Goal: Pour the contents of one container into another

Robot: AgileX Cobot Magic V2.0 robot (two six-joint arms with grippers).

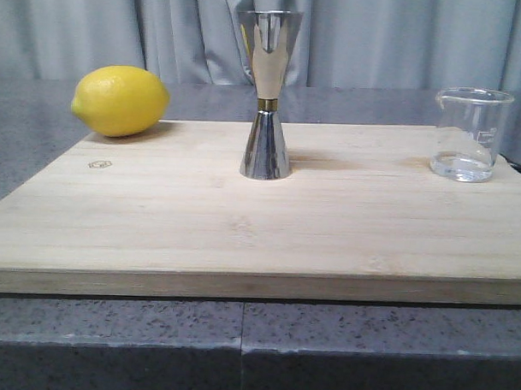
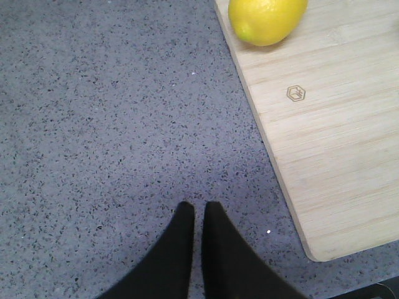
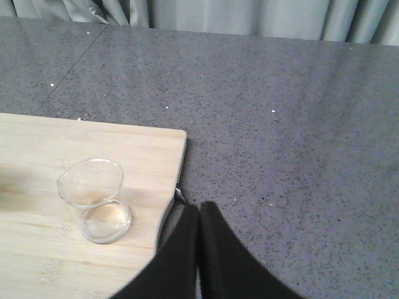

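Observation:
A small clear glass beaker (image 1: 470, 134) with a pouring lip stands upright at the right end of the wooden board (image 1: 157, 217), a little clear liquid in its bottom. The right wrist view shows the beaker (image 3: 95, 200) too. A tall steel hourglass jigger (image 1: 267, 94) with a gold waist band stands upright mid-board. My left gripper (image 2: 197, 207) is shut and empty over the grey counter, beside the board's left edge. My right gripper (image 3: 199, 208) is shut and empty just off the board's right edge, a short way from the beaker. Neither gripper appears in the front view.
A yellow lemon (image 1: 120, 100) lies on the board's back left corner, and the left wrist view catches the lemon (image 2: 267, 20) as well. The board sits on a speckled grey counter (image 1: 366, 344). Grey curtains (image 1: 403, 37) hang behind.

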